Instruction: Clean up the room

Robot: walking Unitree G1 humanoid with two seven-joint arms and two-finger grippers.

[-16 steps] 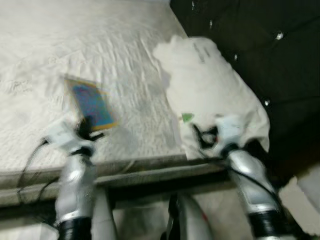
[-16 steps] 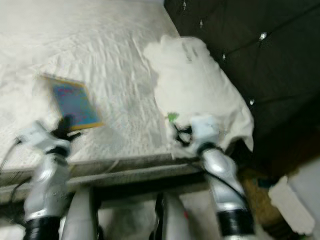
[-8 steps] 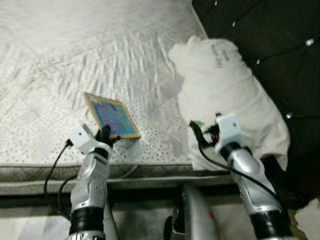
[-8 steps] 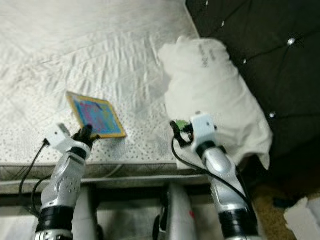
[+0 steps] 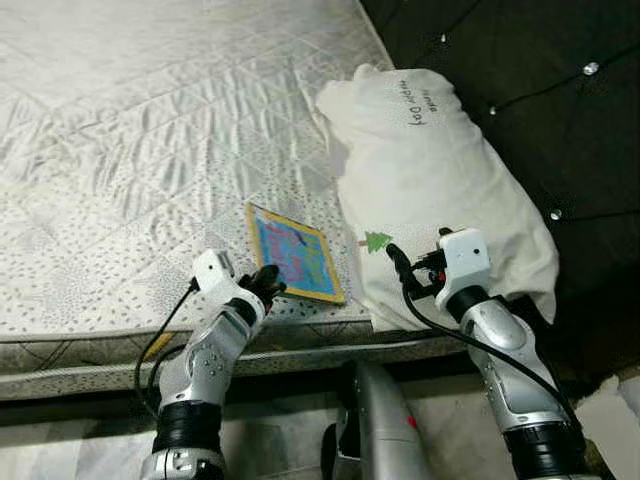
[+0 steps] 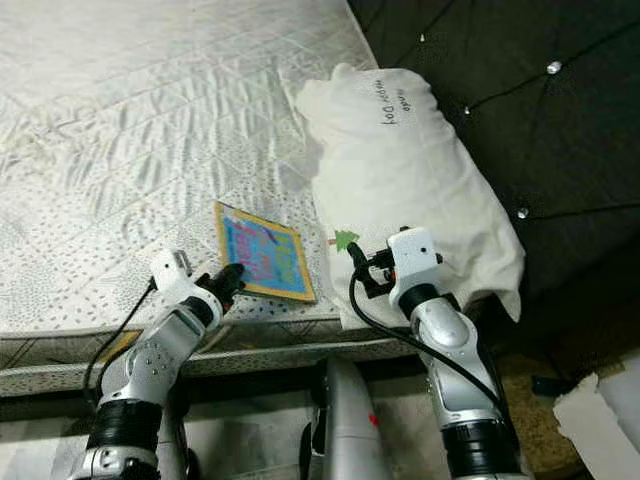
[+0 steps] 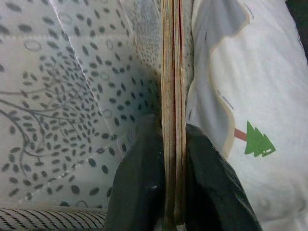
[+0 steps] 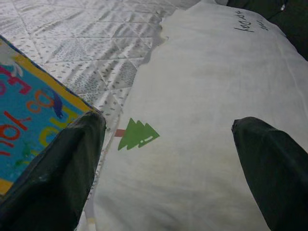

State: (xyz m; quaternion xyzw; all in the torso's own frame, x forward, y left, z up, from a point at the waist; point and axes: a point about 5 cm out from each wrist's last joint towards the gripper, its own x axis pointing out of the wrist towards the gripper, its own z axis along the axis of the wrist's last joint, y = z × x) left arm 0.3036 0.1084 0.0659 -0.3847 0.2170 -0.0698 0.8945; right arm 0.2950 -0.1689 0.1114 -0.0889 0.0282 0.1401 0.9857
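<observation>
A thin colourful picture book with a yellow border lies near the front edge of the white mattress. My left gripper is shut on the book's near edge; in the left wrist view both black fingers pinch the book's page edges. A white pillow with a small green tree print lies right of the book, against the dark headboard. My right gripper stands open over the pillow's near corner, its fingers spread wide above the pillow.
A dark tufted headboard with shiny buttons rises at the right. The mattress edge runs across just in front of my arms. A pale object lies on the floor at the lower right.
The camera has swung only slightly. The book now sits closer to the pillow, still held by my left gripper. My right gripper stays over the pillow's corner.
</observation>
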